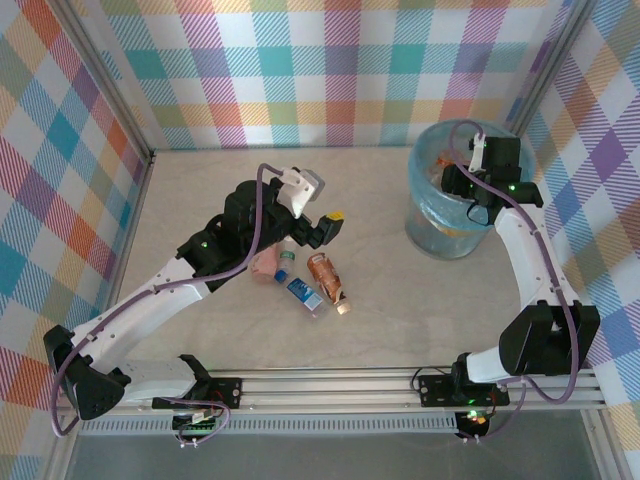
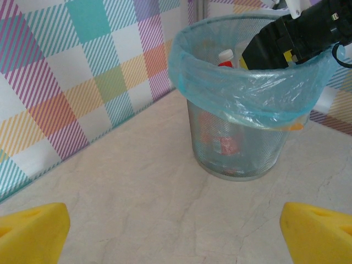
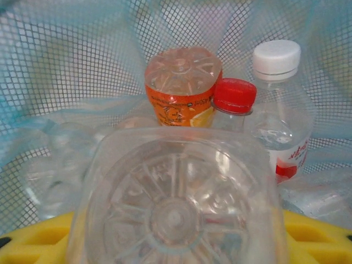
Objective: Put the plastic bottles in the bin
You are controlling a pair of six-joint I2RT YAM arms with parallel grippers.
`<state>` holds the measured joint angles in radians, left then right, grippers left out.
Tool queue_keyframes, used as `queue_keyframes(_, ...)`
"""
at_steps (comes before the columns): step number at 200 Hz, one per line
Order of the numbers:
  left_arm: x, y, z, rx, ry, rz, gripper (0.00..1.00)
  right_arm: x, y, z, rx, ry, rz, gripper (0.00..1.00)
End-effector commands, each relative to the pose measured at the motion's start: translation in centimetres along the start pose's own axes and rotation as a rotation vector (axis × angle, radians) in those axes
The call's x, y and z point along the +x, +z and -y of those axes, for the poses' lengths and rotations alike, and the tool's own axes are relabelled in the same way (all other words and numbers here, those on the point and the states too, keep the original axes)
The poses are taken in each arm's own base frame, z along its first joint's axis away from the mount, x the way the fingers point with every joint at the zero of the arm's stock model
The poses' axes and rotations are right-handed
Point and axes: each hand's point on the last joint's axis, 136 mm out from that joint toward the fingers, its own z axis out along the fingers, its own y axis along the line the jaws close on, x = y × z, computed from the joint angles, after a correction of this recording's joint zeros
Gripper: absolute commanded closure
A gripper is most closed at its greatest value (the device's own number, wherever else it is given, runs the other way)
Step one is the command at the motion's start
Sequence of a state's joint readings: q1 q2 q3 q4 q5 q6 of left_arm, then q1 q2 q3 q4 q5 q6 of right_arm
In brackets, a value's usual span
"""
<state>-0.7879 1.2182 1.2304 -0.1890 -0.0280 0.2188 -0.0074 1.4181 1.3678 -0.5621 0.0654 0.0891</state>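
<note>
Four plastic bottles lie on the table in the top view: a pink one [image 1: 265,265], a green-labelled one, a blue-labelled one [image 1: 300,290] and a copper one [image 1: 328,275]. My left gripper [image 1: 328,225] hovers just behind them, open, its yellow fingertips [image 2: 33,234] spread wide over bare table. The bin [image 1: 455,200] with its light-blue bag [image 2: 247,104] stands at the back right. My right gripper [image 1: 478,190] is down inside the bin, opening around a clear bottle [image 3: 176,203] seen base-on. Below it rest an orange-labelled bottle [image 3: 181,88], a red-capped one [image 3: 234,96] and a white-capped one [image 3: 278,99].
Plaid walls close in the table on the left, back and right. A metal rail [image 1: 330,385] runs along the near edge between the arm bases. The right arm's black wrist [image 2: 297,33] hangs over the bin's rim.
</note>
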Motion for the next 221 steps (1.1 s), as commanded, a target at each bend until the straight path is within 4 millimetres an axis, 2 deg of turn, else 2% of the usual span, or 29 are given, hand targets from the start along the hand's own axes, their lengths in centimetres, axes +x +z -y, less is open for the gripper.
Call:
queue_keyframes(1,-0.2,0.0,0.5,0.011,0.018,0.000,0.02,-1.7,-2.8,-0.4,-0.032,0.043,0.066,0.33)
queue_keyframes(16,-0.2,0.1,0.6,0.014,0.015,0.002,0.02,-3.3,-5.0,-0.6,-0.038,0.047,0.136,0.27)
queue_keyframes(32,-0.2,0.3,0.7,0.019,0.011,0.003,0.02,-4.6,-6.8,-0.8,-0.043,0.050,0.187,0.26)
queue_keyframes(57,-0.1,0.6,0.8,0.024,0.007,0.001,0.02,-5.9,-8.2,-0.8,-0.039,0.042,0.222,0.28)
queue_keyframes(92,0.0,0.7,0.7,0.019,0.003,-0.003,0.02,-5.5,-7.2,-1.2,-0.060,0.048,0.189,0.42)
queue_keyframes(133,1.0,0.7,-0.5,-0.052,-0.024,-0.034,0.02,-3.7,-5.4,-1.5,-0.091,0.083,0.124,0.47)
queue_keyframes(167,3.3,1.1,-3.0,-0.197,-0.095,-0.128,0.03,-3.9,-6.5,-3.3,-0.188,0.117,0.122,0.48)
queue_keyframes(170,4.2,1.0,-3.3,-0.209,-0.100,-0.162,0.03,-4.0,-6.7,-3.4,-0.194,0.117,0.126,0.47)
queue_keyframes(200,7.1,0.6,-6.4,-0.337,-0.231,-0.264,0.04,-5.5,-10.0,-4.3,-0.222,0.107,0.195,0.45)
queue_keyframes(221,10.2,0.0,-9.3,-0.433,-0.363,-0.357,0.05,-6.2,-12.5,-5.5,-0.248,0.071,0.248,0.44)
